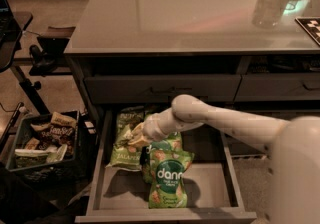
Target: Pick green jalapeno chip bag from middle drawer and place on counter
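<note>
The pale two-finger gripper (136, 140) at centre-left is lifting the dull olive-green jalapeno chip bag (121, 154) at the left in the open grey metal middle drawer (212, 183); the bag is still below the counter top, so it likely needs lifting further to the glossy grey counter (190, 13).

Office kitchenette; claw (137, 141) in snack drawer (212, 188)

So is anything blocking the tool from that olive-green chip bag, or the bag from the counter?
Nothing visible does: the tool holds the right edge of the dull olive-green jalapeno chip bag. The glossy grey counter hangs above the back of the open grey drawer, so the bag likely comes forward first.
</note>
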You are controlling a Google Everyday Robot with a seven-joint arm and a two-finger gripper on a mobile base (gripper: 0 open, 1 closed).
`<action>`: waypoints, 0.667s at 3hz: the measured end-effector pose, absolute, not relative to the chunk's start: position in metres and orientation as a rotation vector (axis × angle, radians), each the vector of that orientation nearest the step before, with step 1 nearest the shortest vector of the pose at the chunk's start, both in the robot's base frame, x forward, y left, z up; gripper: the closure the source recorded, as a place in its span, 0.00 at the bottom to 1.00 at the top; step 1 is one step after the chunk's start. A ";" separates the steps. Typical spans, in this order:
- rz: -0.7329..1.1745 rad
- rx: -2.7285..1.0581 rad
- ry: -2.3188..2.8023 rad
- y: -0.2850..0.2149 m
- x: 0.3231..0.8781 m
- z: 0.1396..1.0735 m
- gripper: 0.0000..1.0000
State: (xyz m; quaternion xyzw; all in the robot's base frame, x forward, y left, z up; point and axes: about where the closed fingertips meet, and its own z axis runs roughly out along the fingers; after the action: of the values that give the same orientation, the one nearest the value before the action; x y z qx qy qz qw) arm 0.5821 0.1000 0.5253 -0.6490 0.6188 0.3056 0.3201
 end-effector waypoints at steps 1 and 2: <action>0.856 -1.582 1.513 0.066 0.566 0.569 1.00; 0.859 -1.440 1.464 0.018 0.559 0.607 1.00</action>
State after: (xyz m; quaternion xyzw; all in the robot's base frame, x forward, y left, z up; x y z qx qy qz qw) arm 0.5595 0.0180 0.6070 -0.5802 0.5901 0.3460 0.4421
